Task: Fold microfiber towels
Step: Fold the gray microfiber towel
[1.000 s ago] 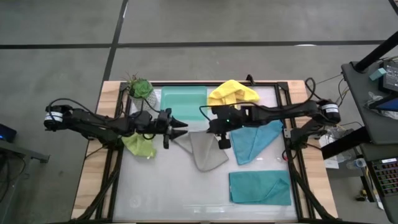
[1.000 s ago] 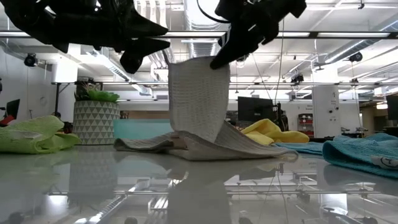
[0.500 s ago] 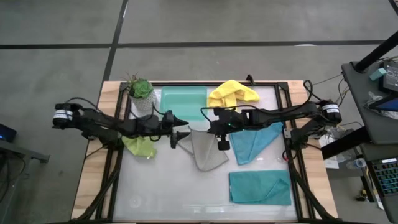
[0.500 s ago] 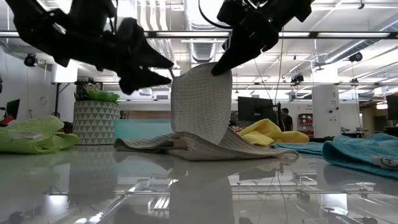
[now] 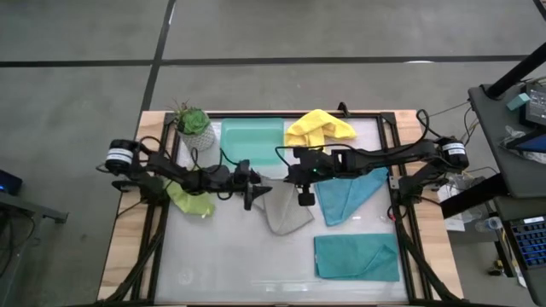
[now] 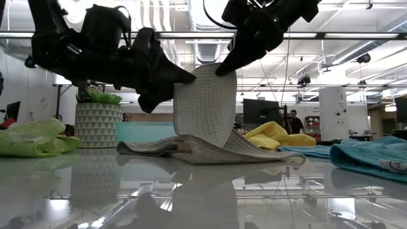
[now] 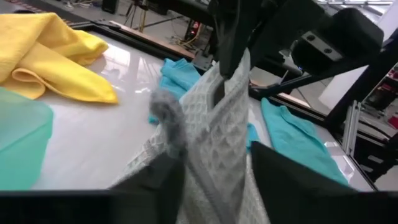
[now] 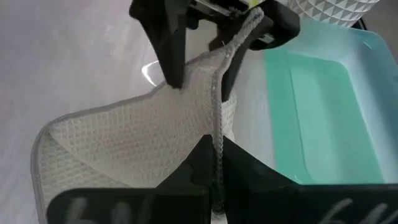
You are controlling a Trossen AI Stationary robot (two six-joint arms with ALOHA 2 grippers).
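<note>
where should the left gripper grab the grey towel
Grip the free top corner of the grey towel, coming level from its own side: the right gripper pinches the other top corner, so that edge hangs upright between the left gripper's open fingers.

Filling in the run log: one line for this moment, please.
right gripper: shut on grey towel, edge lifted | left gripper: open around same edge | phase: handover

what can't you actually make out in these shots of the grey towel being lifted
- High view: the grey towel's raised corner is hidden under the right gripper.
- Low view: whether the left gripper has pinched the towel; its dark fingers overlap the edge.
- Left wrist view: the left gripper's fingers are blurred and cut off by the picture's edge.
- Low view: the lower teal towel is cut off at the right edge.
</note>
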